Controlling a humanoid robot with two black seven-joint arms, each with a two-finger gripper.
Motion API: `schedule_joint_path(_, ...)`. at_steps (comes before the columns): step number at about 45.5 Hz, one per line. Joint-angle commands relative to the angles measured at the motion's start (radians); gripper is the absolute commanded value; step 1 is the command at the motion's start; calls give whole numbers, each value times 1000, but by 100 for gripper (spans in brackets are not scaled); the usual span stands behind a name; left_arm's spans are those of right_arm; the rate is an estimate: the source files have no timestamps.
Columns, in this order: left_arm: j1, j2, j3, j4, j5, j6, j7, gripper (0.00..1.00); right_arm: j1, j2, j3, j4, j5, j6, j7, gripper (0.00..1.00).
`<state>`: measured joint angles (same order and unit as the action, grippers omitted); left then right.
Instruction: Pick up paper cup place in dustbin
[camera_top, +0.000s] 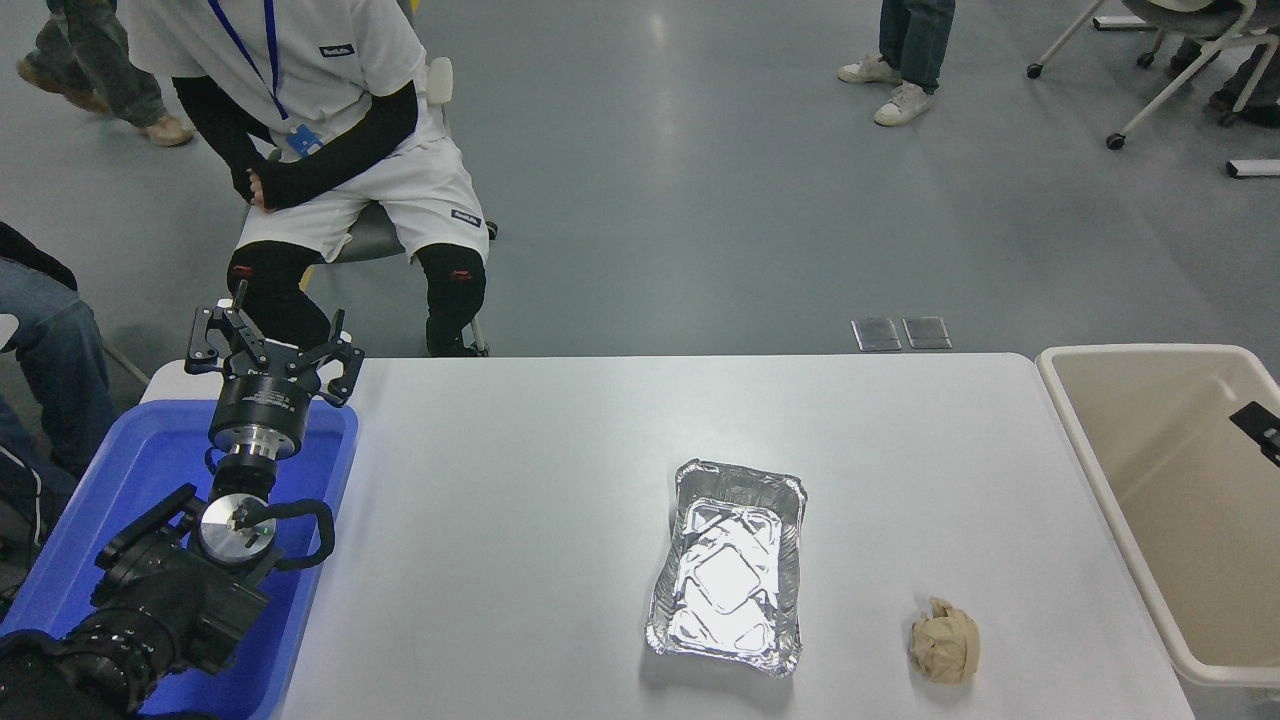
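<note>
The left claw (272, 352) hangs spread open over the blue tub (140, 470) at the table's (520, 500) left end. Rightward lie a foil tray (730, 565) and a crumpled paper ball (944, 642). A sliver of the right claw (1262, 426), its state unreadable, shows above the dustbin (1100, 480); no paper cup can be seen.

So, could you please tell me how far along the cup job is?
Done: no paper cup shows on the table, only the foil tray and a crumpled paper ball. In hand: a black sliver of the right pincer sits over the dustbin; whether it carries the cup is out of frame. Left: no cup shows in the bin's visible part. The left pincer is parked over the blue tub.
</note>
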<state>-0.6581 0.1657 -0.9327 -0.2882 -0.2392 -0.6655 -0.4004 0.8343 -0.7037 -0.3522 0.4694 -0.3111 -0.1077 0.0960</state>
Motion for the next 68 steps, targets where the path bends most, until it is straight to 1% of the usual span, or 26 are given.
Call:
schedule_joint_path(1, 0, 0, 0, 0, 0, 0, 0, 99, 95, -117, -8, 193, -66, 6, -1, 100)
schedule_joint_path(7, 0, 0, 0, 0, 0, 0, 0, 99, 167, -168, -57, 294, -115, 49, -1, 100)
schedule_joint_path(11, 0, 0, 0, 0, 0, 0, 0, 99, 223, -195, -108, 347, -121, 91, -1, 100)
schedule_joint_path(22, 0, 0, 0, 0, 0, 0, 0, 99, 357, -192, -255, 399, -123, 194, -1, 100)
schedule_joint_path(28, 0, 0, 0, 0, 0, 0, 0, 99, 466, -191, -358, 431, -125, 302, -1, 100)
schedule_joint_path(29, 0, 0, 0, 0, 0, 0, 0, 99, 500, -183, -398, 437, -126, 347, -1, 100)
schedule_joint_path(34, 0, 0, 0, 0, 0, 0, 0, 99, 575, -145, -481, 454, -131, 468, -1, 100)
schedule_joint_path(42, 0, 0, 0, 0, 0, 0, 0, 99, 690, -97, -561, 459, -128, 634, -1, 100)
schedule_joint_path(48, 0, 0, 0, 0, 0, 0, 0, 99, 816, -66, -634, 459, -131, 805, -1, 100)
schedule_joint_path(49, 0, 0, 0, 0, 0, 0, 0, 99, 838, -57, -651, 459, -131, 827, -1, 100)
schedule_joint_path(51, 0, 0, 0, 0, 0, 0, 0, 99, 914, -5, -721, 462, -131, 881, -1, 100)
schedule_joint_path(57, 0, 0, 0, 0, 0, 0, 0, 99, 1035, 144, -861, 492, -128, 893, -1, 100)
schedule_joint_path(60, 0, 0, 0, 0, 0, 0, 0, 99, 1092, 199, -906, 540, -126, 893, -1, 100)
schedule_joint_path(62, 0, 0, 0, 0, 0, 0, 0, 99, 1126, 217, -912, 586, -125, 893, -1, 100)
schedule_joint_path(68, 0, 0, 0, 0, 0, 0, 0, 99, 1206, 225, -907, 653, -112, 893, 4, 100)
